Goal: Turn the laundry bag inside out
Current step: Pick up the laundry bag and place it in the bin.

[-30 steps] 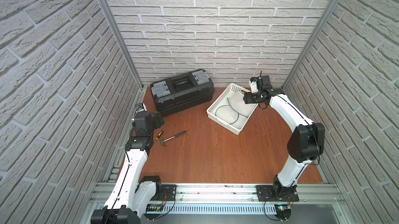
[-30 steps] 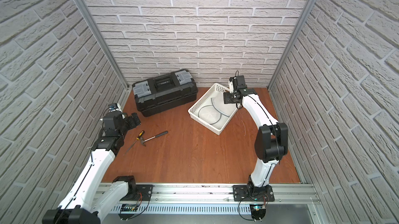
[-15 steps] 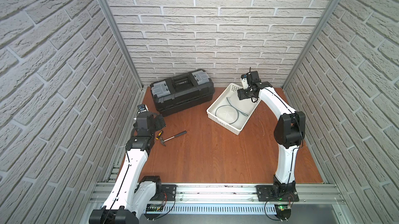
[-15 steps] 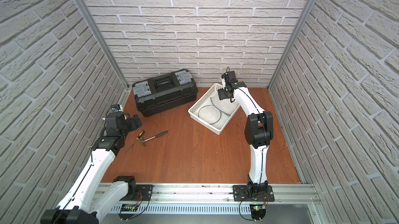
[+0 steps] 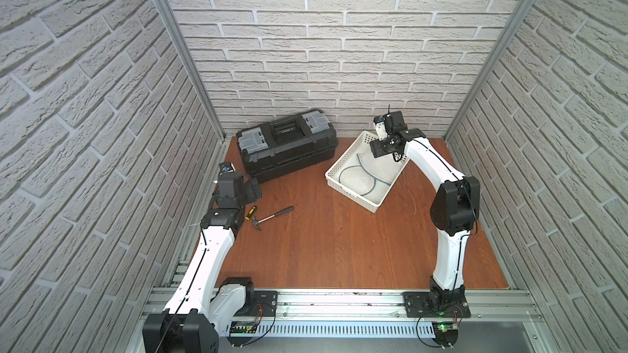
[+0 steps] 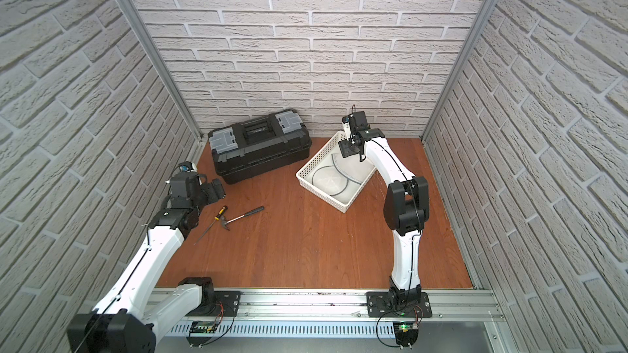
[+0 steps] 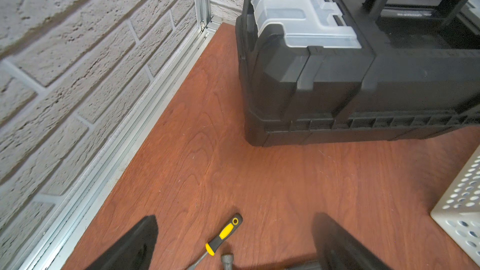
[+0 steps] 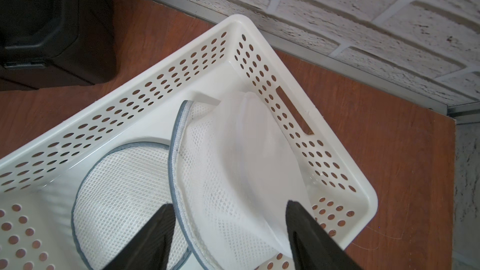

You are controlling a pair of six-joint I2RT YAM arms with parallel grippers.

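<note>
The laundry bag [image 8: 233, 167], white mesh with grey trim, lies inside a white perforated basket [image 8: 166, 84] at the back right. It also shows in both top views [image 5: 362, 178] [image 6: 331, 181]. One round part lies flat and another part stands up against the basket's far wall. My right gripper [image 8: 228, 203] hangs open over the basket's far end [image 5: 380, 152], its fingers [image 8: 155, 235] straddling the raised mesh without closing on it. My left gripper [image 7: 235, 218] is open and holds nothing, well above the floor at the left [image 5: 253, 190].
A black toolbox [image 5: 289, 144] stands at the back, left of the basket. A hammer [image 5: 273, 216] and a yellow-and-black screwdriver [image 7: 224, 235] lie on the wooden floor by the left gripper. Brick walls close three sides. A metal rail [image 5: 339, 303] runs along the front.
The right arm swung left, bringing its gripper over the basket's far end; it has since nearly stopped. The left arm has hardly moved.
</note>
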